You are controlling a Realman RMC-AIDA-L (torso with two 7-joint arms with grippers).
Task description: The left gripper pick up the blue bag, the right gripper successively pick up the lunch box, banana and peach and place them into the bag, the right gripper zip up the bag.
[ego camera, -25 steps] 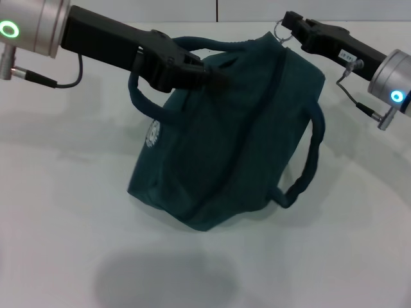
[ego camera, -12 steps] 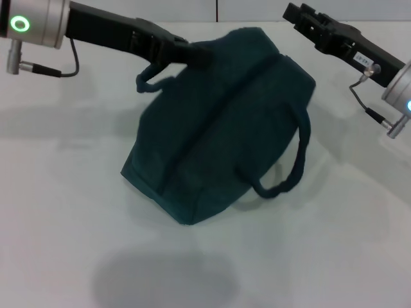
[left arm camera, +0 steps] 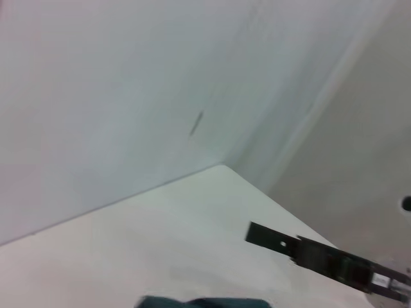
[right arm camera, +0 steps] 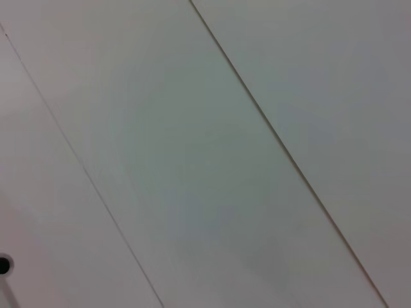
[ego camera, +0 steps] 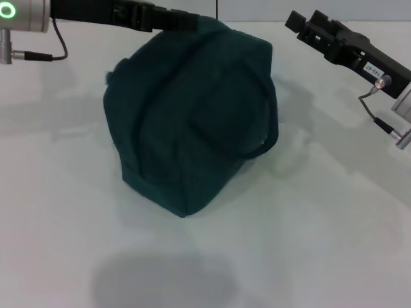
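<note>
The blue bag point(ego camera: 186, 122) stands closed on the white table, a dark teal lump with one loop handle point(ego camera: 273, 131) hanging down its right side. My left gripper point(ego camera: 189, 22) reaches in from the far left and is opening at the bag's top edge. A sliver of the bag point(left arm camera: 205, 301) shows in the left wrist view. My right gripper point(ego camera: 294, 20) hovers at the far right, apart from the bag and holding nothing; it also shows in the left wrist view point(left arm camera: 257, 234). The lunch box, banana and peach are out of view.
The white table point(ego camera: 321, 244) stretches around the bag, with a wall behind it. The right wrist view shows only pale panels with thin seams.
The right gripper has drawn back from the zipper ring toward the right. The left gripper moved back with the bag's top, and the bag swung left and now sits more upright.
</note>
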